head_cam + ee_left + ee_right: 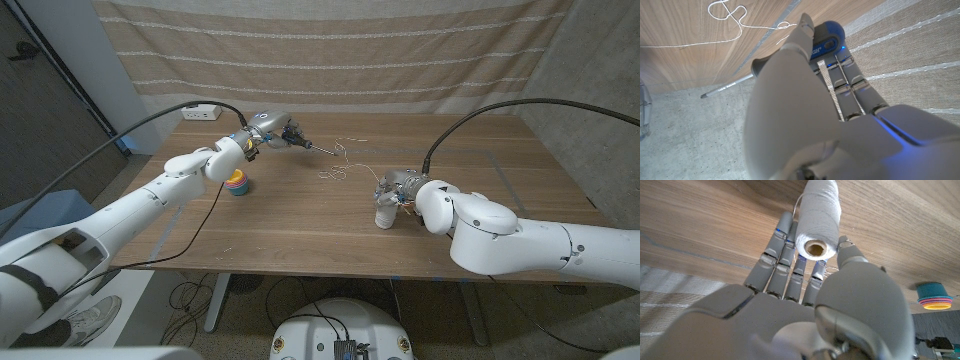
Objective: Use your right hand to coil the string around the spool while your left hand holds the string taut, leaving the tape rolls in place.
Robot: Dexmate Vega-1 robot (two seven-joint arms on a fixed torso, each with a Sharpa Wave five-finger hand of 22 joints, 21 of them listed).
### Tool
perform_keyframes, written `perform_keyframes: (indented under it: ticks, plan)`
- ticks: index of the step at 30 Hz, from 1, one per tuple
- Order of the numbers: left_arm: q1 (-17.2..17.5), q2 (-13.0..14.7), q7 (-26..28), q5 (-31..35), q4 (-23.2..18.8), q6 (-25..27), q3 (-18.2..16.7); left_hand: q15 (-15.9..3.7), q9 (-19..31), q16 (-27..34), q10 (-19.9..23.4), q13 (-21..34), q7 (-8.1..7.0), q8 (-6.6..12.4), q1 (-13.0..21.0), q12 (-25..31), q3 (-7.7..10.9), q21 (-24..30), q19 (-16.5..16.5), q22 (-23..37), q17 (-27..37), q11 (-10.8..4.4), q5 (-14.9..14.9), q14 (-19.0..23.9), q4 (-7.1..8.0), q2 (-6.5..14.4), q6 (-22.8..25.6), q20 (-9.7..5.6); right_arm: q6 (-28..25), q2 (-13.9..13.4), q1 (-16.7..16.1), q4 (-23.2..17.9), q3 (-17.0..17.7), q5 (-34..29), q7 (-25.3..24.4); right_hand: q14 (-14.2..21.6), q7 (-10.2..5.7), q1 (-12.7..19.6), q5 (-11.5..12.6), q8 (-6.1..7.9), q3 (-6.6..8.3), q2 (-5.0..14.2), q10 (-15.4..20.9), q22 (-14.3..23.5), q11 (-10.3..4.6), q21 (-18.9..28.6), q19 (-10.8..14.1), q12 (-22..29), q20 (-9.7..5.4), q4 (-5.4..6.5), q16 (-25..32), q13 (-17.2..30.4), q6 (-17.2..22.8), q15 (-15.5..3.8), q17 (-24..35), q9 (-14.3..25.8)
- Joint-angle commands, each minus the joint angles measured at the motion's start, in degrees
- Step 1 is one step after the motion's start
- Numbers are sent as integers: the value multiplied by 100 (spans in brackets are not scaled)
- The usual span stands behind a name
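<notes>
One wooden table [300, 225] fronts a striped curtain [330, 50].

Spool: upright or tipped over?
Upright. In the head view the spool stands on end on the table beside the right hand; the right wrist view looks down its hollow core.

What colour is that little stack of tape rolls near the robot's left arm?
The tape rolls are teal at the bottom, with pink, yellow and orange bands above; the right wrist view shows them best.
</notes>
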Motion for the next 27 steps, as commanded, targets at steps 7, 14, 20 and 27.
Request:
perform_keyframes:
  ticks: [7, 14, 20, 27]
  plan:
    - [174, 107, 54, 8, -222, 114, -110, -812, 22, 17, 42, 919, 573, -31, 597, -48, 143, 1089, 48, 31, 1161, 2, 32, 621, 102, 672, 623, -675, 661, -189, -639, 215, 468, 171, -922, 1319, 521, 1926, -46, 80, 108, 819, 825, 556, 301, 1048, 197, 661, -524, -66, 179, 433, 1154, -1259, 1595, 84]
    - [217, 119, 73, 16, -275, 122, -136, -827, 25, 4, 48, 938, 563, -44, 590, -63, 153, 1130, 40, -1, 1173, 2, 32, 620, 103, 671, 632, -677, 1373, -402, -1457, 134, 1203, -34, -1444, 1378, 533, 2006, 7, 56, -1, 745, 932, 677, 293, 1310, 194, 761, -543, -25, 120, 521, 1357, -1251, 1721, 73]
    - [256, 128, 63, 16, -331, 141, -155, -818, 33, -5, 56, 947, 570, -56, 590, -79, 162, 1163, 26, -29, 1184, -5, 33, 624, 97, 665, 630, -682, 2826, -625, -2680, 267, 2437, 214, -2564, 1444, 560, 2042, 33, 29, -59, 713, 968, 732, 299, 1434, 173, 798, -554, -10, 111, 561, 1413, -1245, 1797, 68]
    - [329, 157, 86, 11, -426, 202, -209, -820, 38, -16, 61, 966, 569, -67, 588, -96, 173, 1204, 11, -62, 1199, -1, 33, 627, 95, 663, 642, -687, 4724, -620, -3840, 722, 3783, 882, -3456, 1482, 564, 2072, 57, -7, -109, 696, 982, 781, 300, 1556, 174, 820, -547, 6, 90, 597, 1433, -1245, 1862, 67]
